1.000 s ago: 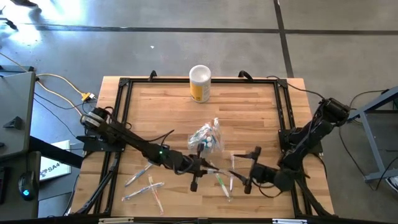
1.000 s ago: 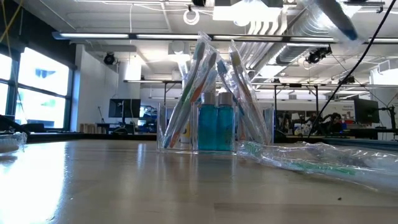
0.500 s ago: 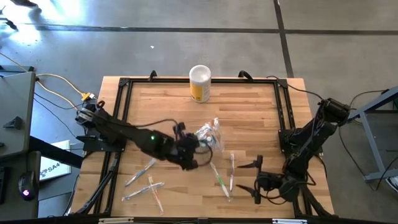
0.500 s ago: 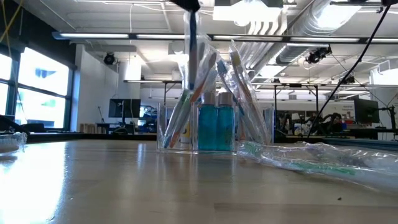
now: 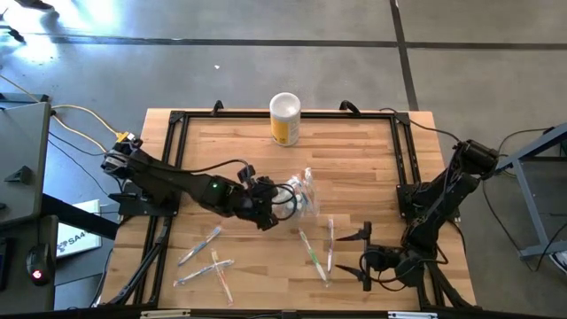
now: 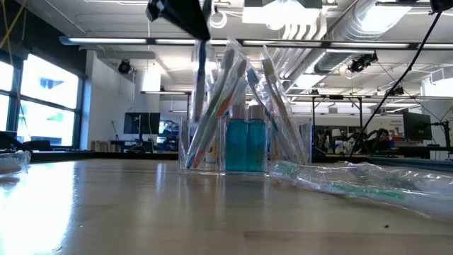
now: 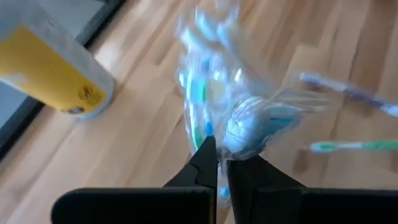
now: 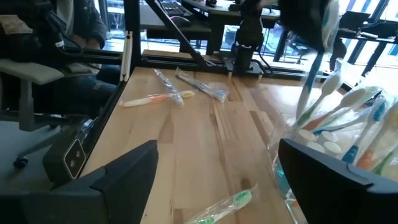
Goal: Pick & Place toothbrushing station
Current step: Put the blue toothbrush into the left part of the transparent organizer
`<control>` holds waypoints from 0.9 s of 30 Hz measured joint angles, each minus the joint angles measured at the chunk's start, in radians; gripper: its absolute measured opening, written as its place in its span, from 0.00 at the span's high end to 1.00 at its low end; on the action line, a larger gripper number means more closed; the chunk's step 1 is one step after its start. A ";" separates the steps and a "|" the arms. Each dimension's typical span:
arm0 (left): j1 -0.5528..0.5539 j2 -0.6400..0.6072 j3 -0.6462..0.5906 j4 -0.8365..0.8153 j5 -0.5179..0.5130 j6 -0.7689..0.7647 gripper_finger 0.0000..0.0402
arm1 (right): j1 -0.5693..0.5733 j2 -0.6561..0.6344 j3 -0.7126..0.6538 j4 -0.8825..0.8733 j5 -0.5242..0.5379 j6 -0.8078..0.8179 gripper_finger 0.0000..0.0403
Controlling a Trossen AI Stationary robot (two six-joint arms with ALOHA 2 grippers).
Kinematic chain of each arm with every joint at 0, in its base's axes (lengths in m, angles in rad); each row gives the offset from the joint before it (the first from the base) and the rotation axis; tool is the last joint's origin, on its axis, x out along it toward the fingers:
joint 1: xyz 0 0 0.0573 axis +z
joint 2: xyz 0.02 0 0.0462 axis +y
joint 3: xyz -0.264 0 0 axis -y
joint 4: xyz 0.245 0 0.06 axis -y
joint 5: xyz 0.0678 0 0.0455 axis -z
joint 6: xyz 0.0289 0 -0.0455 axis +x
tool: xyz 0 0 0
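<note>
The toothbrushing station's clear holder (image 5: pixel 299 197) stands mid-table with several pale toothbrushes leaning in it and teal tubes (image 6: pixel 245 145) inside. My left gripper (image 5: pixel 267 213) hovers just left of it, above its rim (image 6: pixel 185 13), shut on a thin wrapped toothbrush (image 6: pixel 199 78). That toothbrush hangs down at the holder's left side. My right gripper (image 5: pixel 365 257) waits open near the table's front right, its fingers (image 8: pixel 124 171) wide apart with nothing between them. My left gripper pinches the toothbrush's upper end (image 6: pixel 203 39) between its two shut fingers, which slant down from the table's left. The toothbrush hangs nearly upright below them, clear of the table. Its lower end (image 6: pixel 193 124) reaches down at the holder's left part; whether it is inside, I cannot tell.
A yellow canister (image 5: pixel 284 119) with a white top stands at the far edge. Wrapped toothbrushes lie loose at front centre (image 5: pixel 315 252) and front left (image 5: pixel 205 259). One of them (image 6: pixel 354 180) lies right of the holder. A black frame (image 5: pixel 174 177) borders the wooden table.
My left gripper has gone from the front centre toward the holder, tipping its wrist, with the toothbrush swung from slanting to nearly upright beside the holder. My right gripper has drawn back toward the near right corner and has stayed open.
</note>
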 joint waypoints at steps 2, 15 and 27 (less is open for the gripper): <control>0.016 0.001 -0.044 0.027 0.026 0.001 0.98 | -0.004 0.000 0.000 0.000 0.000 0.000 0.19; 0.112 -0.001 -0.262 0.315 0.219 0.004 0.96 | -0.051 0.000 0.000 -0.055 -0.086 0.056 0.19; 0.112 0.001 -0.266 0.315 0.294 0.005 0.87 | -0.065 0.000 0.000 -0.057 -0.127 0.071 0.19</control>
